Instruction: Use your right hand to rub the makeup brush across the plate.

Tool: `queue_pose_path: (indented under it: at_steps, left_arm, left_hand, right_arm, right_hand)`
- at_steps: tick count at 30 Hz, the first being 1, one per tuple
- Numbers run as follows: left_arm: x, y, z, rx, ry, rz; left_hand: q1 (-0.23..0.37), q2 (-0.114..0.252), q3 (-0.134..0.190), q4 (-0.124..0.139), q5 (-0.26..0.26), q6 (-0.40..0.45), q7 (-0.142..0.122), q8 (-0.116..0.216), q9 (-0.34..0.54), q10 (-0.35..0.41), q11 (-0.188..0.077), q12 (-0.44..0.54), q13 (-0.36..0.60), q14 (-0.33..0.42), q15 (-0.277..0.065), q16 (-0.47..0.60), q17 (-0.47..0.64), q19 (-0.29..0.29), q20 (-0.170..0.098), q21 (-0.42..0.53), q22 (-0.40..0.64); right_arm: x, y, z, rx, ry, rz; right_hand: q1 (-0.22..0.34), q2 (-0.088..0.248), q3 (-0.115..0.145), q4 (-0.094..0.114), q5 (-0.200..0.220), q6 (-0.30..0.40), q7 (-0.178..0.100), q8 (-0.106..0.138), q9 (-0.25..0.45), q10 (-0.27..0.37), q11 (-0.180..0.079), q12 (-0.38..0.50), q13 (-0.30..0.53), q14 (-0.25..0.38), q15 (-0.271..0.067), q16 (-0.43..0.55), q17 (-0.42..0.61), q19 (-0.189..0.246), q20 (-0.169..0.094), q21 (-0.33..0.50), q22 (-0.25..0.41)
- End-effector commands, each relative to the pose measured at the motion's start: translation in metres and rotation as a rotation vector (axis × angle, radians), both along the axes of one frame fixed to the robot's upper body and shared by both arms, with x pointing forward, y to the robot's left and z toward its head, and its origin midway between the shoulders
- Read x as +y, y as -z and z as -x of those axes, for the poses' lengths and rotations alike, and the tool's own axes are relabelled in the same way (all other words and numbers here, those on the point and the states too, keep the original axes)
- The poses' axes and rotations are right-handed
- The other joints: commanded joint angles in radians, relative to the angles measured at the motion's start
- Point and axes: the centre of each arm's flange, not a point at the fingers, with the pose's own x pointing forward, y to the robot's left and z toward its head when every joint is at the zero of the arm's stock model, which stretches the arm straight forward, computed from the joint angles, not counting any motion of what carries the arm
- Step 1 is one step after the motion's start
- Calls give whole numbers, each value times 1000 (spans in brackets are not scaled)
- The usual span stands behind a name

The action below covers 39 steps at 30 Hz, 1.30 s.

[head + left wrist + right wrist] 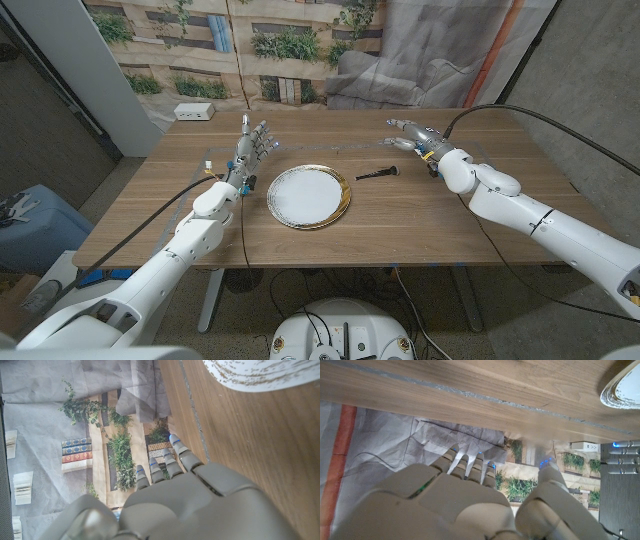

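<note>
A white plate with a gold rim lies at the middle of the wooden table. Just to its right, a black makeup brush lies on the wood, apart from the plate. My right hand hovers behind and to the right of the brush, fingers spread, holding nothing. My left hand stands left of the plate with its fingers up and apart, also holding nothing. An edge of the plate appears in the left wrist view and the plate's rim in the right wrist view.
A white power strip sits at the table's far left corner. Black cables run along both arms. A printed backdrop and grey cloth hang behind the table. A strip of tape lies near the left hand.
</note>
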Motion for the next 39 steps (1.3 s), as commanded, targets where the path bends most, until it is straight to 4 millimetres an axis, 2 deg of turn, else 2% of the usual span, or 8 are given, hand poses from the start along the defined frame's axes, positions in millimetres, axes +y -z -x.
queue_pose_path:
  at_steps: [1, 10, 22, 27, 39]
  left_arm:
    - [0, 0, 0, 0, 0, 0]
    - [0, 0, 0, 0, 0, 0]
    - [0, 0, 0, 0, 0, 0]
    - [0, 0, 0, 0, 0, 0]
    - [0, 0, 0, 0, 0, 0]
  left_hand:
    - [0, 9, -2, 8, 5, 0, -6, 7, 2, 0, -8, 7, 3, 9, -13, 3, 2, 8, 4, 7, 5]
    - [0, 9, -2, 8, 5, 0, -6, 7, 2, -1, -9, 7, 3, 9, -13, 3, 2, 8, 4, 7, 5]
    - [0, 9, -2, 8, 5, 0, -6, 7, 2, 0, -7, 7, 3, 8, -13, 3, 2, 8, 5, 7, 5]
    - [0, 9, -3, 8, 5, 0, -6, 7, 2, 0, -9, 7, 3, 9, -12, 3, 2, 7, 4, 7, 5]
    - [0, 9, -3, 8, 5, 1, -6, 8, 2, 0, -8, 7, 3, 8, -13, 3, 2, 8, 4, 7, 5]
  right_arm:
    - [19, -6, 6, 40, 113, 202]
    - [36, -2, 3, 74, 178, 341]
    - [50, 4, -3, 97, 210, 450]
    - [56, 5, -4, 108, 214, 487]
    - [68, 14, -6, 133, 231, 570]
  right_hand:
    - [20, 2, 6, -8, 8, -1, -10, 11, 5, 7, 2, 3, 5, 3, 5, 7, 3, 2, 10, 6, 3]
    - [62, -14, 17, -10, 16, -10, -16, 12, 8, 26, 11, 12, 13, 31, 11, 20, 4, 17, 17, 12, 3]
    - [116, -44, 27, -10, 27, 15, -30, 27, 10, 53, 14, 23, 24, 54, 7, 29, 5, 46, 20, 18, 3]
    - [147, -53, 35, -9, 32, 46, -40, 40, 12, 70, 2, 29, 28, 64, 1, 33, 5, 53, 16, 18, 3]
    - [206, -52, 55, -7, 46, 82, -61, 53, 14, 109, -10, 40, 32, 93, -14, 43, 5, 72, 8, 19, 4]
